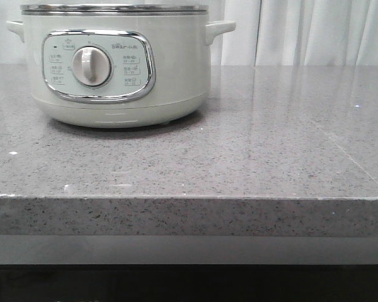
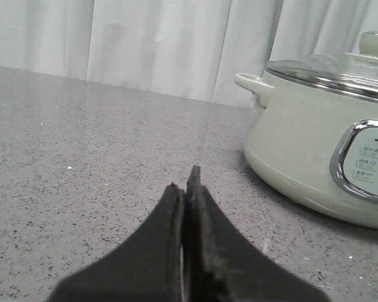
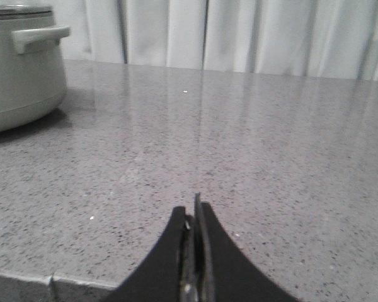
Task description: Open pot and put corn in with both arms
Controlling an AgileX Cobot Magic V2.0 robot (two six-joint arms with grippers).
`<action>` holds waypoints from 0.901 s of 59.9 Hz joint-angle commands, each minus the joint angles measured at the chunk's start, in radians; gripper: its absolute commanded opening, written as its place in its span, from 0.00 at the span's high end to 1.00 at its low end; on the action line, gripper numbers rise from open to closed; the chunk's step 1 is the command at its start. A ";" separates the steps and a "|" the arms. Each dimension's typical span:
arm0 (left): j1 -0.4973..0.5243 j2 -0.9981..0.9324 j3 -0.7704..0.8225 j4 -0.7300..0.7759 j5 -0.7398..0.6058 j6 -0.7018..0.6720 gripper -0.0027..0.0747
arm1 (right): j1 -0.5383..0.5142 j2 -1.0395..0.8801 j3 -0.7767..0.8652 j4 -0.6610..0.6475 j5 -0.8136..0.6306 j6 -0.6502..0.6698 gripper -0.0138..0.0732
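The pot (image 1: 113,63) read "Bear" above its dial (image 1: 91,67); only the left wrist view showed its glass lid (image 2: 331,69). Both hands, left hand (image 2: 188,189) and right hand (image 3: 193,217), were closed, empty.

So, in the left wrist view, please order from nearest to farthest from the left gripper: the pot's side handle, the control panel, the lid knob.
From the left gripper:
1. Control panel, on the pot's front.
2. Side handle, facing the curtain.
3. Lid knob, on top.

Glossy pale pot (image 1: 170,75) with chrome trim on a polished speckled stone counter (image 1: 252,157).
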 commanded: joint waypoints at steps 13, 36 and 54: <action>-0.001 -0.015 0.011 -0.008 -0.081 -0.001 0.99 | -0.036 -0.021 -0.011 -0.123 -0.082 0.164 0.92; -0.001 -0.015 0.011 -0.008 -0.081 -0.001 0.99 | -0.036 -0.021 -0.011 -0.123 -0.082 0.164 0.92; -0.001 -0.015 0.011 -0.008 -0.081 -0.001 0.99 | -0.036 -0.021 -0.011 -0.123 -0.082 0.164 0.92</action>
